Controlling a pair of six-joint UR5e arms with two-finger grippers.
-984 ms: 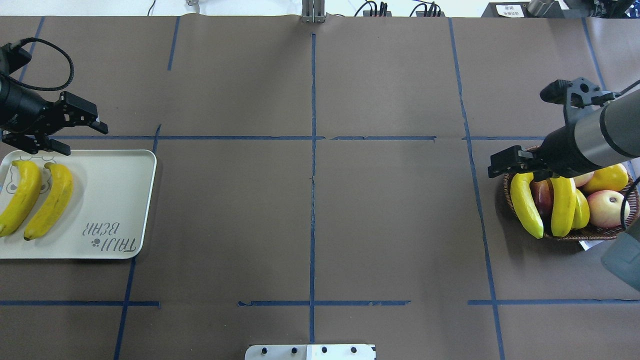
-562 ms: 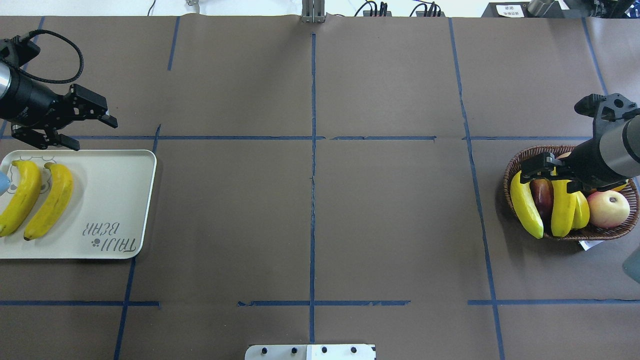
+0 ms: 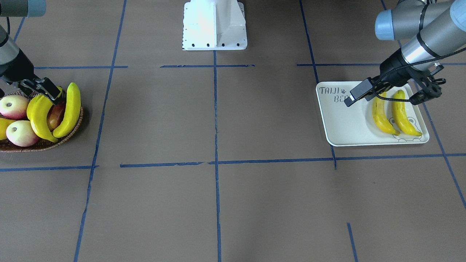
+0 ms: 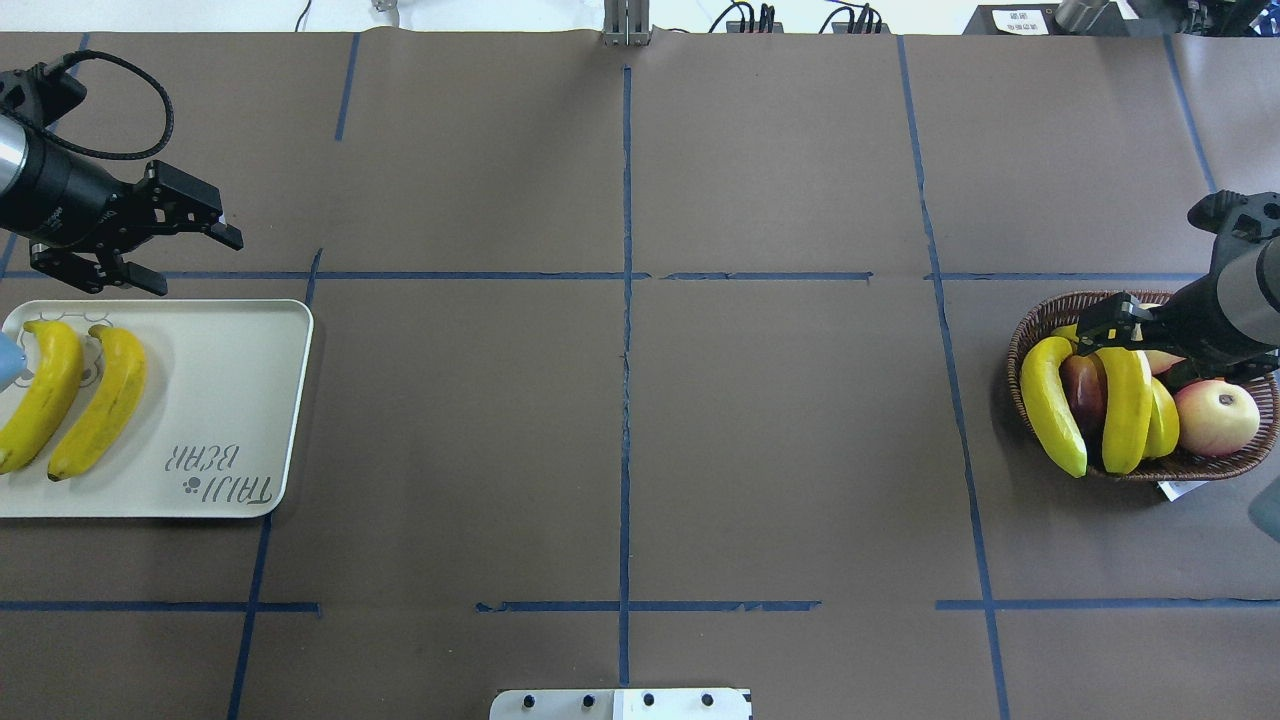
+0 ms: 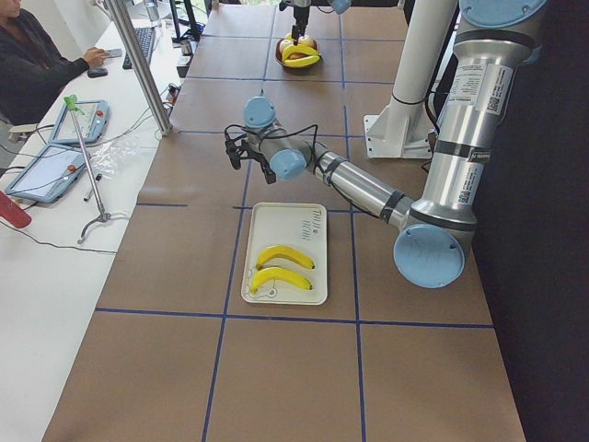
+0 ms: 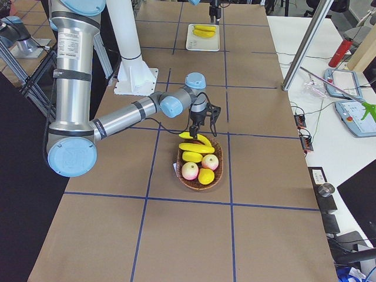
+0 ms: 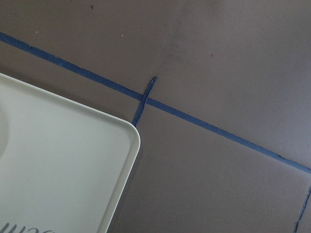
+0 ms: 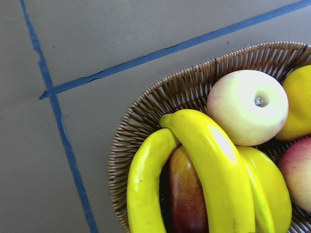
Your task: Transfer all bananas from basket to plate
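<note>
Two yellow bananas (image 4: 1050, 405) (image 4: 1125, 405) lie unheld in the wicker basket (image 4: 1180, 468) at the right, seen close up as bananas (image 8: 146, 189) (image 8: 214, 165) over the basket rim (image 8: 146, 111). My right gripper (image 4: 1110, 330) hangs open just above their far ends, and its fingers do not show in the right wrist view. Two more bananas (image 4: 40, 395) (image 4: 100, 400) rest side by side on the cream plate (image 4: 220, 400) at the left. My left gripper (image 4: 200, 267) is open and empty, raised beyond the plate's far edge.
The basket also holds a pink-white apple (image 4: 1215, 415), a dark red apple (image 4: 1085, 395) and a ribbed starfruit (image 4: 1160, 420). The robot's white base (image 3: 214, 25) is mid-table at the near side. A person (image 5: 37, 55) sits at a side desk.
My right gripper has drawn back to the right and come down low over the basket's bananas. My left gripper has shifted slightly up and right, away from the plate. The bananas have not moved.
</note>
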